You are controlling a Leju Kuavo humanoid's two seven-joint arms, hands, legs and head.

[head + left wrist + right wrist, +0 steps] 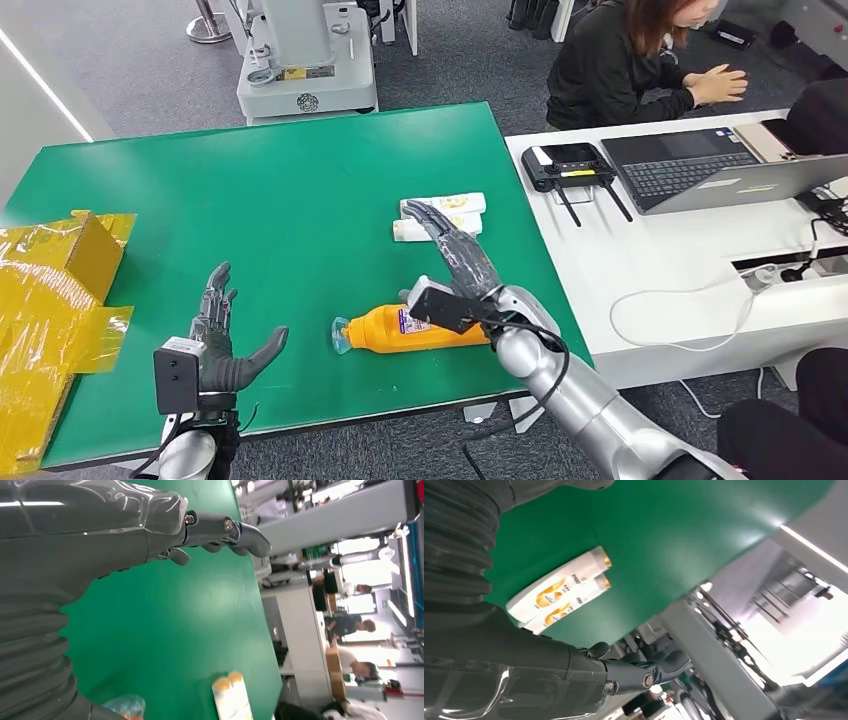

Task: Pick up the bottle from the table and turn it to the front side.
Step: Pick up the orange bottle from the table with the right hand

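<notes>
An orange bottle (415,330) with a clear blue cap lies on its side on the green table (280,190), cap toward the left. My right hand (458,255) hovers just above and behind it with its fingers stretched out flat and nothing in it. My left hand (222,345) rests open near the table's front edge, to the left of the bottle, fingers apart. The left wrist view catches the bottle's cap (125,706) at the edge. Two white bottles (442,216) lie side by side behind my right hand; they appear as white bottles (559,591) in the right wrist view too.
Yellow packaging (55,300) lies over the table's left end. A white desk (700,260) with a laptop (715,165) and a black device (567,165) stands on the right, where a person (640,60) sits. A white machine (305,60) stands behind the table.
</notes>
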